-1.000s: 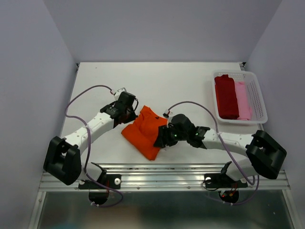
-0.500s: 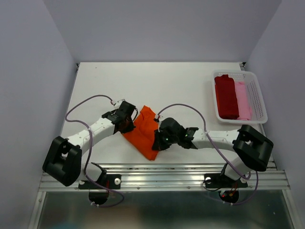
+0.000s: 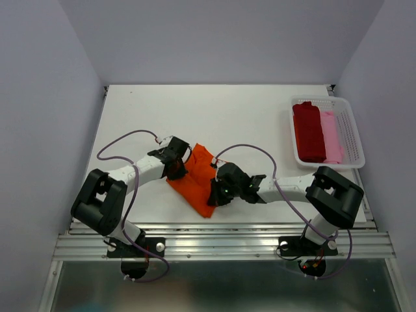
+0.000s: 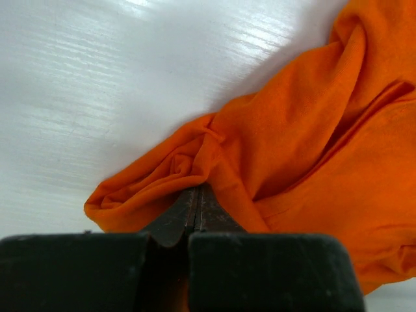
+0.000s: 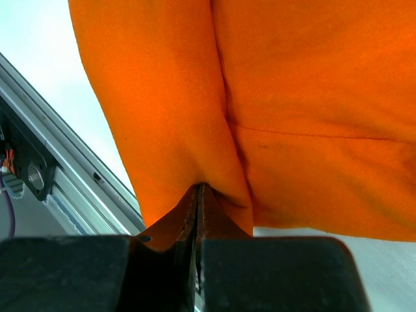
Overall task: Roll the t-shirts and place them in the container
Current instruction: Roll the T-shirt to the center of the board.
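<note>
A bright orange t-shirt (image 3: 197, 179) lies bunched on the white table near the front edge, between my two arms. My left gripper (image 3: 177, 170) is shut on the orange shirt's left edge; in the left wrist view its jaws (image 4: 197, 195) pinch a gathered fold of the orange cloth (image 4: 305, 149). My right gripper (image 3: 216, 188) is shut on the shirt's right side; its closed jaws (image 5: 198, 192) meet in a crease of the orange cloth (image 5: 305, 97). A dark red t-shirt (image 3: 309, 131) and a pale pink t-shirt (image 3: 331, 136) lie rolled in the basket.
A white plastic lattice basket (image 3: 351, 133) stands at the back right of the table (image 3: 214, 110). The metal rail (image 3: 227, 237) runs along the near edge, just in front of the orange shirt. Grey walls close in both sides.
The right gripper has shut on the orange shirt and moved left toward it. The left arm has drawn in, its gripper still pinching the shirt. The shirt has kept about the same outline between them.
</note>
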Controlling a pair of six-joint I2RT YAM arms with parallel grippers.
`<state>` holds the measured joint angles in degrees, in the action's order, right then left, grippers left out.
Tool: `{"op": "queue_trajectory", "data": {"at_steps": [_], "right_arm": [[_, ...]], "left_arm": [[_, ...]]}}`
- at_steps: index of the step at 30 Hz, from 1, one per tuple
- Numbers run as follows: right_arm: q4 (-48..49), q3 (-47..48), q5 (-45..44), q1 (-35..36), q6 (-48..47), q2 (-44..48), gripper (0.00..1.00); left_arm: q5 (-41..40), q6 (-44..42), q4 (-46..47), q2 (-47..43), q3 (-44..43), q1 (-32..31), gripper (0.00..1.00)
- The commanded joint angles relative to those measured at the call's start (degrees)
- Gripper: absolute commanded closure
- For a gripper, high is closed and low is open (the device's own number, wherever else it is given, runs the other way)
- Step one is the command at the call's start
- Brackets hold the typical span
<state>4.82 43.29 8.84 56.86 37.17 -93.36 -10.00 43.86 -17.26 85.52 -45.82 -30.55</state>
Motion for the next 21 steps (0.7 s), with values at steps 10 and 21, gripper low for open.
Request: {"op": "queue_trajectory", "data": {"at_steps": [10,21], "right_arm": [[-13.3,5.7,-11.5,0.4,-8.2,10.1,0.96],[-17.7,20.9,-22.4,9.9,-15.8,0.0,0.85]], "left_arm": [[-6.8,-4.6,-9.7,-10.4,-12.5,3.9,1.0],[-3.9,-10.2,-15.3,-22.1,-15.1,18.1,1.0]]}}
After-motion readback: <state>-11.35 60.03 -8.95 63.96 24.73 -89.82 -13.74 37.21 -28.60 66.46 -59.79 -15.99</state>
